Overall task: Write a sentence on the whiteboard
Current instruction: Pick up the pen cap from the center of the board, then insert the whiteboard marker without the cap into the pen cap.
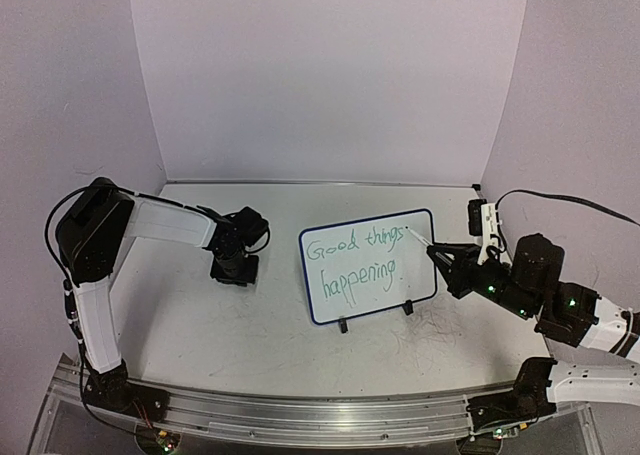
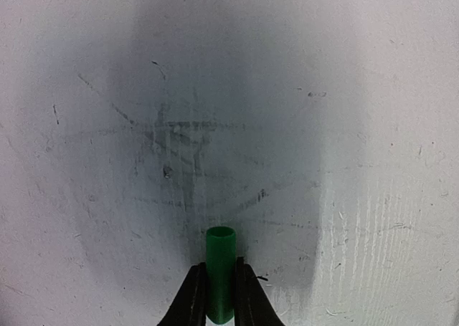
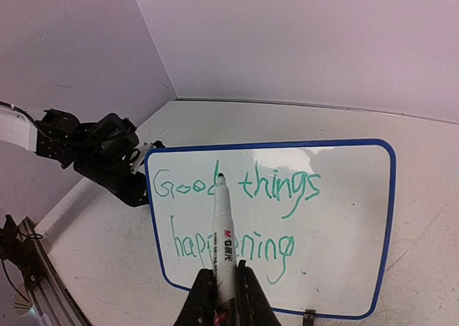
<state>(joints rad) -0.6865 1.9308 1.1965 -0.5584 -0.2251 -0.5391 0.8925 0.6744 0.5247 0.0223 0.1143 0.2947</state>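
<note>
Back wall (image 1: 330, 75): plain, pale lilac-white, meets the surface in a straight line.
Side walls (image 1: 60, 95): same pale colour, one at the left and one at the right.
Surface (image 1: 250, 335): white, matt, with many grey scratches (image 2: 179, 143).
Near edge: a metal rail (image 1: 300, 415) runs along it.
Light: soft, even, with weak shadows.

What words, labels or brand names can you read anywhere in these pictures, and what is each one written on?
"Good things": upper line of the green sentence on the whiteboard.
"happening": its lower line, same board; a small dot may follow.
"M&G": red print on the marker; the characters after it are too small to read.
No print shows on the green cap.
</note>
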